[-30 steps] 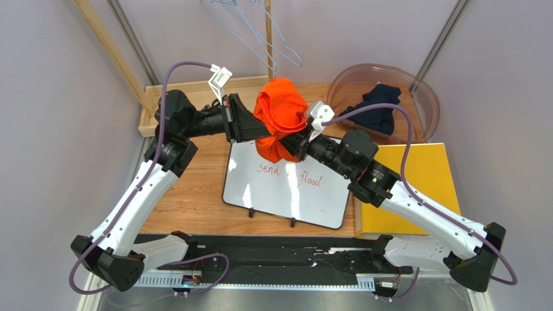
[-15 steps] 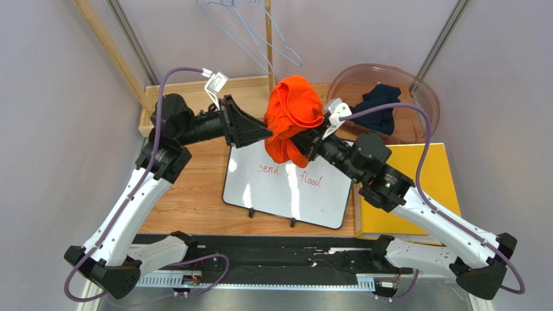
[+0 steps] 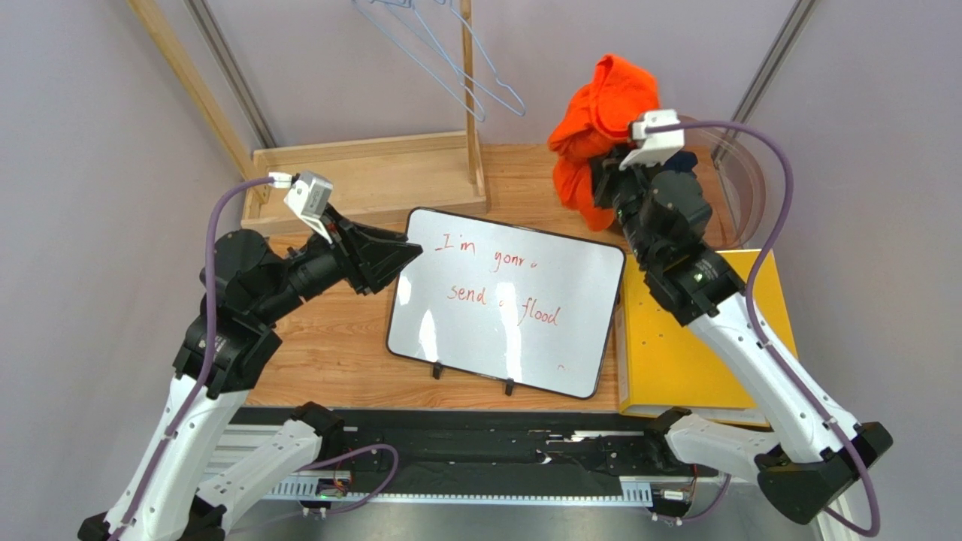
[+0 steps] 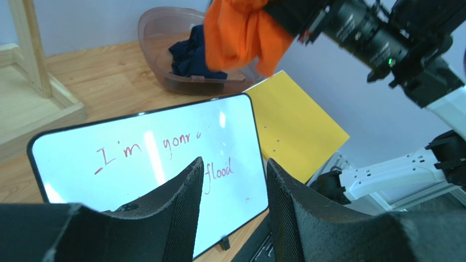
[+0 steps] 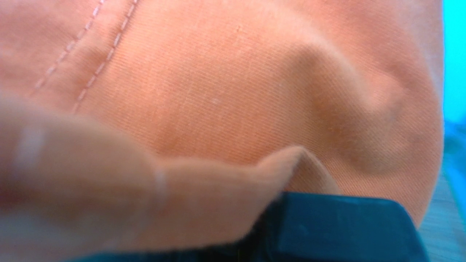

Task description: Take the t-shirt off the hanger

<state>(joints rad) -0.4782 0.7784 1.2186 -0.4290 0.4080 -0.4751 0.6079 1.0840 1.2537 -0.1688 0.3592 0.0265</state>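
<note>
The orange t-shirt hangs bunched from my right gripper, which is shut on it and holds it high at the back right, above the bowl's near rim. The cloth fills the right wrist view and hides most of the fingers. In the left wrist view the t-shirt dangles in the air. Thin wire hangers hang bare from the wooden post at the back. My left gripper is open and holds nothing, high over the whiteboard's left edge, and its fingers frame the board.
A whiteboard with red writing lies mid-table. A yellow board lies to its right. A translucent bowl with a dark navy garment sits at the back right. The wooden stand's base is at the back left.
My right gripper has carried the t-shirt up and to the right, toward the bowl. My left gripper has let go of it, opened and pulled back down to the left.
</note>
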